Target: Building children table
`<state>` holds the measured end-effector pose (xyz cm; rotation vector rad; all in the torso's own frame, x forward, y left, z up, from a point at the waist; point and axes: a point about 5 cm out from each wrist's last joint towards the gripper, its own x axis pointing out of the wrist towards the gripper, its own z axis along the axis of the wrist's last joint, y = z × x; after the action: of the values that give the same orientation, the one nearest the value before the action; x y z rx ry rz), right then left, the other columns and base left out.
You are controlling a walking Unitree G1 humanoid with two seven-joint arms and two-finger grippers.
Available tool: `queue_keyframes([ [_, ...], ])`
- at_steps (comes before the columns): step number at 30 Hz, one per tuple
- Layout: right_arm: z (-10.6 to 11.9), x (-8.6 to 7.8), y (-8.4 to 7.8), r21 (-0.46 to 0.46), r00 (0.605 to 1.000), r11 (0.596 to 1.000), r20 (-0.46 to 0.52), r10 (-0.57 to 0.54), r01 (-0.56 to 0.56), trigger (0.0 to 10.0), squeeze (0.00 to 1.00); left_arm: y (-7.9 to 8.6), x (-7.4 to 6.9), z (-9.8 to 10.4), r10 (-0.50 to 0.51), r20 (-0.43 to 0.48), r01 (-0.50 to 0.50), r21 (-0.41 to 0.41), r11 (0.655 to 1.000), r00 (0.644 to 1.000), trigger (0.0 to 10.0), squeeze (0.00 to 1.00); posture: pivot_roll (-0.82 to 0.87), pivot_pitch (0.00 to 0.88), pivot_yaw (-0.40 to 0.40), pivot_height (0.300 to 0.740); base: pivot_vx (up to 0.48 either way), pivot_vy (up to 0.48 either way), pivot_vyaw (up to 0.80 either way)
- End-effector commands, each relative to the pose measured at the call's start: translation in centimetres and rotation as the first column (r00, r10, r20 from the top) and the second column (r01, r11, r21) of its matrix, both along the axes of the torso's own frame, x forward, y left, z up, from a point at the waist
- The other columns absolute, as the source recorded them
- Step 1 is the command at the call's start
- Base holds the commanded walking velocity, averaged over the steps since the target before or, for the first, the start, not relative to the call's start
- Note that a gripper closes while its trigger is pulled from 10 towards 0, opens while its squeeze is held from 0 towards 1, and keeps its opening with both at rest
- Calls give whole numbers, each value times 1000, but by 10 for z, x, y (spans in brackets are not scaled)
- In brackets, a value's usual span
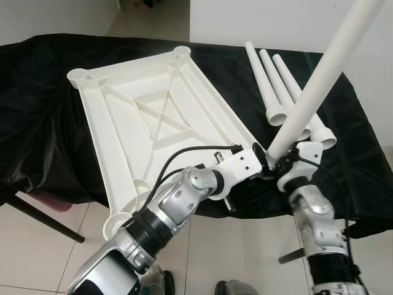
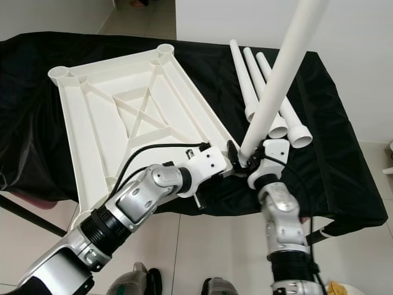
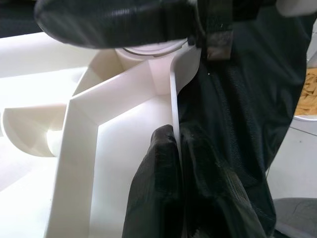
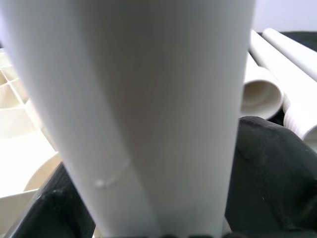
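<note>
I had the left gripper [image 1: 261, 161] pinched on the tabletop [image 1: 147, 110] rim, steadying it; just beside, the right gripper [image 1: 284, 161] clamped the leg [image 1: 319, 80] for socketing.

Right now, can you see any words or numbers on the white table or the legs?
None: there is no text to quote.
The tabletop, the leg in the right gripper and the three spare legs on the black cloth are plain white, with no letters, numbers or labels.
</note>
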<state>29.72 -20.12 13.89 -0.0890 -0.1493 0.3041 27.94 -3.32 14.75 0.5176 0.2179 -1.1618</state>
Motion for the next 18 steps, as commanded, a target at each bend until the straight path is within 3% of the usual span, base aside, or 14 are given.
queue_keyframes([
  [1, -5, -1, -3, -25, 998, 998, -15, 58, -59, 10000, 0, -7, -11, -5, -96, -31, 97, 16, 995, 995, 10000, 0, -56, 50, 18, 740, 0, 0, 0],
  [6, -11, 1, -17, -59, 987, 986, -58, 150, -153, 10000, 0, -7, -11, -4, -98, -30, 99, 16, 995, 995, 10000, 0, -55, 50, 21, 740, 0, 0, 0],
  [18, -27, 1, -34, -95, 972, 974, -135, 192, -206, 10000, 0, -5, -11, -4, -101, -30, 101, 20, 995, 994, 10000, 0, -51, 57, 34, 740, 0, 0, 0],
])
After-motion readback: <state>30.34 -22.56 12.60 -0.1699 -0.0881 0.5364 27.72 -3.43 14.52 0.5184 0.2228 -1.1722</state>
